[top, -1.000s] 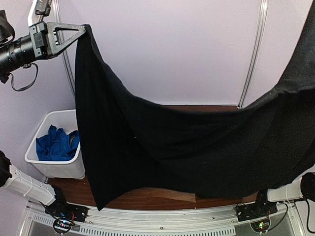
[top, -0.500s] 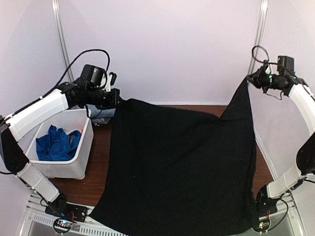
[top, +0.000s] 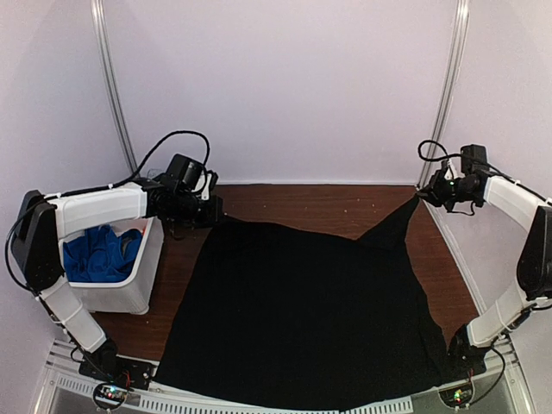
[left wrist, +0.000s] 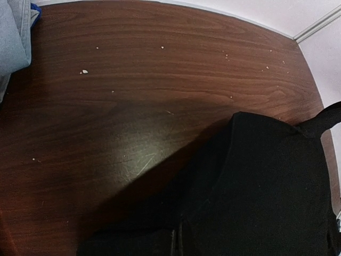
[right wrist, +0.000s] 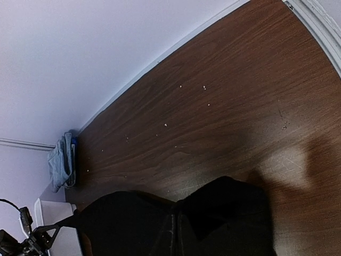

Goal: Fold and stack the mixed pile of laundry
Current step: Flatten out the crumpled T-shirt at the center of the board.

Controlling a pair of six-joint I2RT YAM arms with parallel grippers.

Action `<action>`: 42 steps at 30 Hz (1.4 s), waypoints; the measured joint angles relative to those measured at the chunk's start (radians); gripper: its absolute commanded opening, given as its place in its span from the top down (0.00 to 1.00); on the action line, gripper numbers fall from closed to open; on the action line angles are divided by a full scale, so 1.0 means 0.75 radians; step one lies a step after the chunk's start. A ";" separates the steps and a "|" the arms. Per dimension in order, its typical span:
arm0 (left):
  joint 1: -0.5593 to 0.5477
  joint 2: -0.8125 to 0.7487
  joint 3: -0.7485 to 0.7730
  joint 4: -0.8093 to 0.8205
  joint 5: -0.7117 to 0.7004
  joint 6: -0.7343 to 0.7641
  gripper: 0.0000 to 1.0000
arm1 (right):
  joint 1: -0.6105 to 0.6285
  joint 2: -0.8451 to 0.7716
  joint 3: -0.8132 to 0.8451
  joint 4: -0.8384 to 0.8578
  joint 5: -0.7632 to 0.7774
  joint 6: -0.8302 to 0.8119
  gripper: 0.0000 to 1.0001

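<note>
Clamped tight on the far corners of the black cloth (top: 302, 319) with left gripper (top: 213, 211) and right gripper (top: 421, 197), right corner raised, remainder spread flat over the table (top: 310, 200) to its near edge, beside white bin (top: 142, 278) containing blue fabric (top: 97, 255).

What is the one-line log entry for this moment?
left gripper: shut on black cloth corner, beside bin | right gripper: shut on other corner, raised | black cloth: spread over table
</note>
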 measured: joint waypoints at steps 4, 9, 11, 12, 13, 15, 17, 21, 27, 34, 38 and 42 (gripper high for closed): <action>0.015 0.051 0.091 -0.004 0.004 0.019 1.00 | 0.000 0.016 0.037 0.017 0.010 -0.005 1.00; 0.084 0.244 0.356 -0.004 -0.006 0.029 1.00 | 0.005 0.209 0.211 0.147 0.014 0.062 1.00; 0.127 0.350 0.483 -0.001 -0.012 0.028 1.00 | 0.014 0.400 0.369 0.225 0.009 0.101 1.00; 0.144 0.399 0.537 -0.002 -0.014 0.027 1.00 | 0.021 0.519 0.473 0.260 0.004 0.123 1.00; 0.164 0.458 0.602 0.002 -0.019 0.027 1.00 | 0.029 0.644 0.584 0.286 0.001 0.140 0.98; 0.193 0.563 0.709 0.008 -0.037 0.027 0.99 | 0.045 0.865 0.801 0.292 -0.008 0.165 0.66; 0.219 0.660 0.806 0.001 -0.071 0.018 0.82 | 0.060 1.086 1.049 0.279 -0.030 0.198 0.25; 0.258 0.790 0.961 -0.101 -0.150 -0.004 0.34 | 0.073 1.364 1.432 0.164 -0.119 0.209 0.00; 0.293 0.724 0.914 -0.201 -0.219 0.017 0.29 | 0.073 1.079 1.165 0.013 -0.091 0.101 0.05; 0.275 0.498 0.728 -0.202 -0.101 0.101 0.35 | 0.083 0.502 0.611 -0.043 -0.044 -0.051 0.19; 0.221 0.440 0.615 -0.197 0.010 0.143 0.42 | 0.115 0.340 0.306 -0.075 -0.042 -0.091 0.25; 0.111 0.437 0.507 -0.219 0.075 0.175 0.51 | 0.150 0.254 0.014 -0.114 -0.041 -0.091 0.26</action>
